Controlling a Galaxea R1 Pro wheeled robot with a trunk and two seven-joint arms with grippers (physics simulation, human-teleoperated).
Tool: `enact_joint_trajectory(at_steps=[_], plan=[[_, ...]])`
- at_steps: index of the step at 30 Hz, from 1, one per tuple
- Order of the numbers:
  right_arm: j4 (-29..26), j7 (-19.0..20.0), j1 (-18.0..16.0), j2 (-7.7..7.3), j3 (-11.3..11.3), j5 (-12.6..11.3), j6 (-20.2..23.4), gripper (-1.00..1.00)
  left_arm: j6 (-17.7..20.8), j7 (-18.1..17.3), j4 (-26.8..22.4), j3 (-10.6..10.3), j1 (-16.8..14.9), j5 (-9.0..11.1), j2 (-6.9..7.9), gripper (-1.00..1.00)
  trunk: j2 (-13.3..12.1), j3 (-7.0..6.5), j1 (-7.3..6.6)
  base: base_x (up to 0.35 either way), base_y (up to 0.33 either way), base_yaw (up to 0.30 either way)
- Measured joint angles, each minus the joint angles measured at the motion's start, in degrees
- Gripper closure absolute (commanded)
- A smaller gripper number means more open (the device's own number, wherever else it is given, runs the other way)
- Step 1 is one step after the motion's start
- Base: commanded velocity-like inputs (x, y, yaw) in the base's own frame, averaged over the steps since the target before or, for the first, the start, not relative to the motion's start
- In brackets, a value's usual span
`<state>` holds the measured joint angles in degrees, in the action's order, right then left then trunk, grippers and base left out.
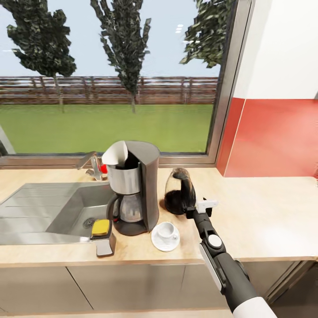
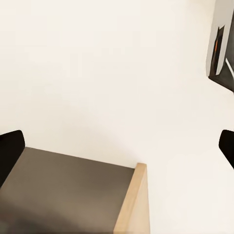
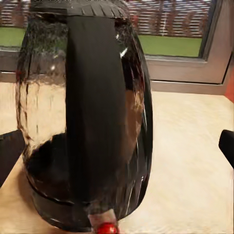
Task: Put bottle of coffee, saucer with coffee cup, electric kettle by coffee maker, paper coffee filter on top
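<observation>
- Kettle (image 1: pixel 179 192) is stood beside the coffee maker (image 1: pixel 134 187); the placing step is judged in hand.
- Right gripper (image 1: pixel 197 207) jaws are spread, nothing pinched.
- Withdrawal is called for next.

Even, bright daylight comes through the window (image 1: pixel 110 75) at twelve o'clock in the head view, leaving the tabletop (image 1: pixel 265 212) pale and almost shadowless, with only soft dark patches under the coffee maker (image 1: pixel 134 187) and saucer (image 1: pixel 165 238) and a dim sink basin (image 1: pixel 66 207). The head view renders trees and fence coarsely, and lines bend slightly toward the edges. In the right wrist view the electric kettle (image 3: pixel 85 112) is soft and smeared, its glass catching small pale glints, while the left wrist view is washed out by a near-white wall (image 2: pixel 107 73) with blurred dark fingers (image 2: pixel 9 153) at its edges.
</observation>
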<state>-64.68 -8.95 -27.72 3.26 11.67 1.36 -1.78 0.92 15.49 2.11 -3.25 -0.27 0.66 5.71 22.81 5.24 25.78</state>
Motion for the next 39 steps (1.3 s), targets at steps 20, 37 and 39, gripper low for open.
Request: enact_joint_trajectory(at_steps=[20, 37, 39], plan=[[0.0, 0.0, 0.0, -0.04, 0.0, 0.0, 0.0, -1.0, 0.0, 0.0, -0.2, 0.0, 0.0, 0.0, 0.01, -1.0, 0.0, 0.0, 0.0, -0.326, -0.097, 0.0], [-0.4, -0.1, 0.0, 0.32, 0.2, -0.3, 0.0, -1.0, -1.1, -0.4, -7.4, -0.6, -0.6, -0.3, 0.42, -1.0, 0.0, -0.02, 0.0, -0.307, -0.082, 0.0], [0.2, -0.1, 0.0, 0.45, 0.2, -0.4, -0.1, -1.0, -1.6, -0.5, -9.4, -0.7, -0.6, -0.3, 0.55, -1.0, 0.0, -0.02, 0.0, -0.336, -0.001, 0.0]])
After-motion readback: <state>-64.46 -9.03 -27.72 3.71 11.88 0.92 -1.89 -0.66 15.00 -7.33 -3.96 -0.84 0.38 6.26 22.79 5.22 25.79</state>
